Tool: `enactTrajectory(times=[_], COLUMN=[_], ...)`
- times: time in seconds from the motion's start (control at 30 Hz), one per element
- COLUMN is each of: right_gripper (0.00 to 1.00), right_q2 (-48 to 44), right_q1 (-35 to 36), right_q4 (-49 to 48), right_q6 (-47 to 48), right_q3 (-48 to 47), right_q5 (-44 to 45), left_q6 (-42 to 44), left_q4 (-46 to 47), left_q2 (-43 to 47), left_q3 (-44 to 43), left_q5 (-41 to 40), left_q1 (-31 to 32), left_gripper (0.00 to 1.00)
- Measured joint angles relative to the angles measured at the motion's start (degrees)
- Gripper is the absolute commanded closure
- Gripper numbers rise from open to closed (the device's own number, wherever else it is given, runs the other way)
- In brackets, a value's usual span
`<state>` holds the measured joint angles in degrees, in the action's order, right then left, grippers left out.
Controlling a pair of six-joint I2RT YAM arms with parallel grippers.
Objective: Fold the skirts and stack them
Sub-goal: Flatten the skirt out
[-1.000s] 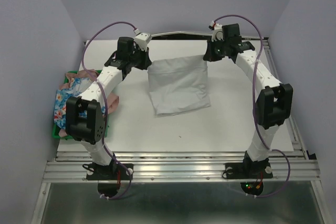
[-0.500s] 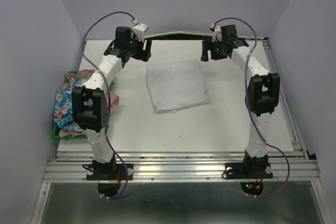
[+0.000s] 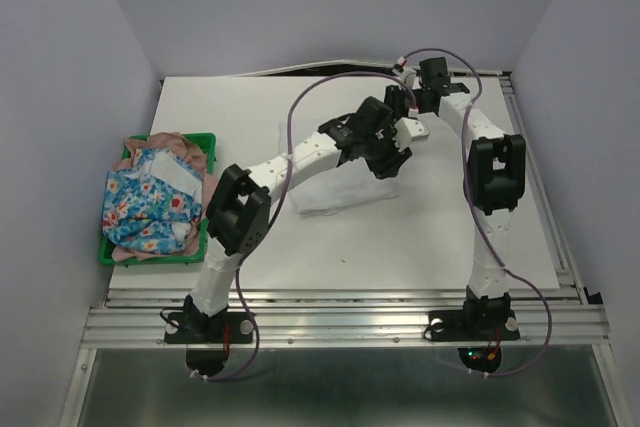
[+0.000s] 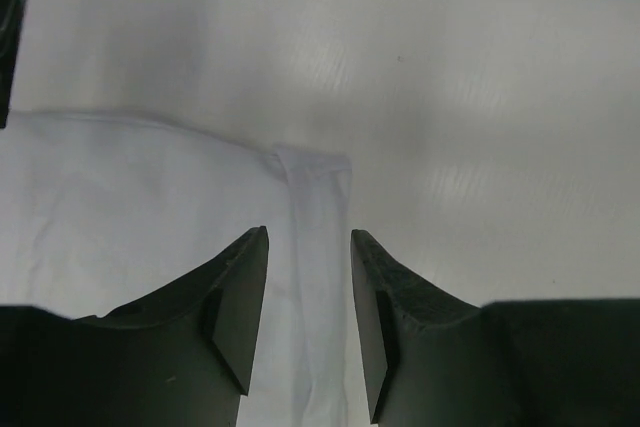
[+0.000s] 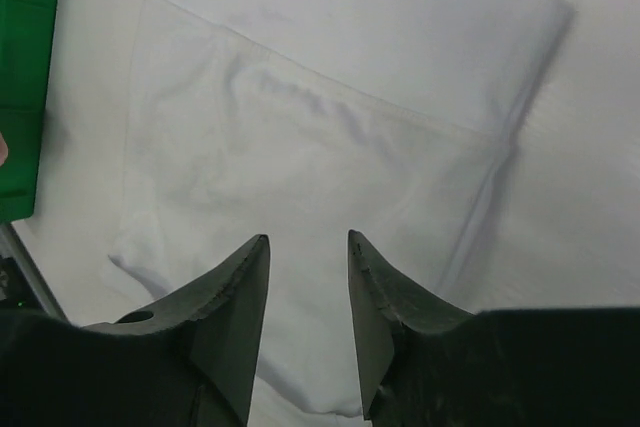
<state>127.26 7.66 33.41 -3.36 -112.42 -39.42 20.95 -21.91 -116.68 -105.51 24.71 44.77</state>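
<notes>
The plain white skirt [image 3: 322, 192] lies folded flat on the table's middle, partly under my left arm. My left gripper [image 3: 386, 161] is open and empty above the skirt's right edge. In the left wrist view its jaws [image 4: 308, 237] straddle the hemmed edge near a corner of the white skirt [image 4: 150, 207]. My right gripper [image 3: 402, 107] is open and empty above the skirt's far right side; it [image 5: 308, 239] looks down on the white skirt [image 5: 330, 127]. The blue flowered skirt [image 3: 150, 202] lies on the dusty-pink skirt [image 3: 160, 140] in the green tray.
The green plastic tray [image 3: 203, 137] sits at the table's left edge; its corner shows in the right wrist view [image 5: 25, 77]. The white table [image 3: 400, 237] ends in metal rails at the front and right.
Both grippers let go of the white skirt's far edge and it settled flat. My left arm swung right across the skirt to its right edge. The right gripper stayed at the back.
</notes>
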Motion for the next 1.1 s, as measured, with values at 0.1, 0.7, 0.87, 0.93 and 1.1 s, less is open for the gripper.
enactTrajectory(times=[0.1, 0.7, 0.87, 0.93, 1.1], right_gripper=[0.64, 0.65, 0.65, 0.65, 0.65], right_q2=[4.3, 13.9, 14.0, 14.2, 14.6], right_q1=[0.2, -0.6, -0.6, -0.9, -1.0], right_q4=[-0.6, -2.4, -3.0, -3.1, -3.6], right_q6=[-1.6, -7.6, -8.9, -9.4, -10.2], right_q3=[0.0, 0.9, 1.6, 1.7, 1.9], right_q5=[-3.9, -13.5, -14.4, -14.9, -15.7], left_q6=[0.0, -3.1, -3.3, -3.5, -4.0], left_q4=[-1.3, 1.7, 2.6, 2.9, 3.0], left_q2=[-6.2, -15.3, -16.2, -16.6, -18.2], left_q3=[-3.0, -5.2, -5.2, -5.4, -6.8], left_q5=[-2.5, -13.3, -13.1, -13.1, -13.2], left_q1=[2.8, 4.9, 5.4, 5.6, 5.7], left_gripper=[0.53, 0.53, 0.53, 0.53, 0.58])
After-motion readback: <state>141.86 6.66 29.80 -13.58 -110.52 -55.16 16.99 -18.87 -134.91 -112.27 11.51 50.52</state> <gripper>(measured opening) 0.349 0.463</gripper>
